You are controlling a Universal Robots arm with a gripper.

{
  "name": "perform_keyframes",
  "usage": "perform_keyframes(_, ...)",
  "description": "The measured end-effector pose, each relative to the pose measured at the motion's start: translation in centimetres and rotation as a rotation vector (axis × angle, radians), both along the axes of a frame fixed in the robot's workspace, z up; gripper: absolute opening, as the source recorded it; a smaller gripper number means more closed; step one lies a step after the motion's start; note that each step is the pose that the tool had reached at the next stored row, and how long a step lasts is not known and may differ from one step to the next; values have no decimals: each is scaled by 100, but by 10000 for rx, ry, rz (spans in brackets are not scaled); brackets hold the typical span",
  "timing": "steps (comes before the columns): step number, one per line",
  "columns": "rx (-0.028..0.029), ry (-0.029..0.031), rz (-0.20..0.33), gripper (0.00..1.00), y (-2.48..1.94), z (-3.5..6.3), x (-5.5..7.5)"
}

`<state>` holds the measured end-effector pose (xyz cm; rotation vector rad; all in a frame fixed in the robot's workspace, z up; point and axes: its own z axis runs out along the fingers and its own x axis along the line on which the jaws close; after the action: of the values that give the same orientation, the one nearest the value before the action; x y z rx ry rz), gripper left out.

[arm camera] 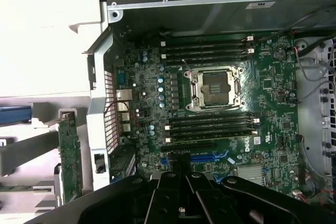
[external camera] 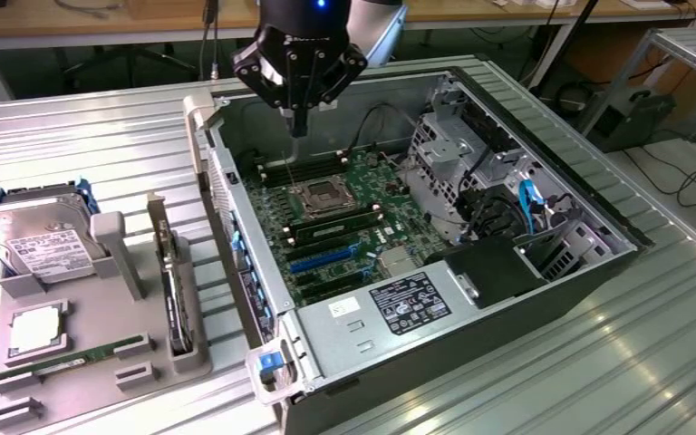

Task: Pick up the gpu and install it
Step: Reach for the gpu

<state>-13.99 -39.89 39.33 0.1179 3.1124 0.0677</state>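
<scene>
The gpu (external camera: 174, 290) is a thin dark card with a silvery bracket at one end. It stands on edge in a grey holder (external camera: 119, 317) at the exterior view's left; the wrist view shows its greenish side (arm camera: 69, 153). My gripper (external camera: 300, 127) hangs above the open computer case (external camera: 445, 299), over the motherboard (external camera: 342, 231) near the CPU socket (external camera: 323, 195). Its fingers are shut together with nothing between them. In the wrist view the gripper (arm camera: 181, 167) sits above the blue expansion slots (arm camera: 210, 157), well apart from the gpu.
The grey holder also carries a silver hard drive (external camera: 40, 240), a CPU chip (external camera: 36, 331) and a green memory stick (external camera: 70, 356). Inside the case are a drive cage (external camera: 451, 154), cables (external camera: 529, 204) and a power supply (external camera: 402, 304). The case wall (external camera: 221, 199) stands between gripper and holder.
</scene>
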Motion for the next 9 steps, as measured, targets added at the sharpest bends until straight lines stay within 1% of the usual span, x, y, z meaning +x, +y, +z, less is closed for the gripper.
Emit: perform_keyframes(9, -1, 0, -1, 11, 0, 0, -20)
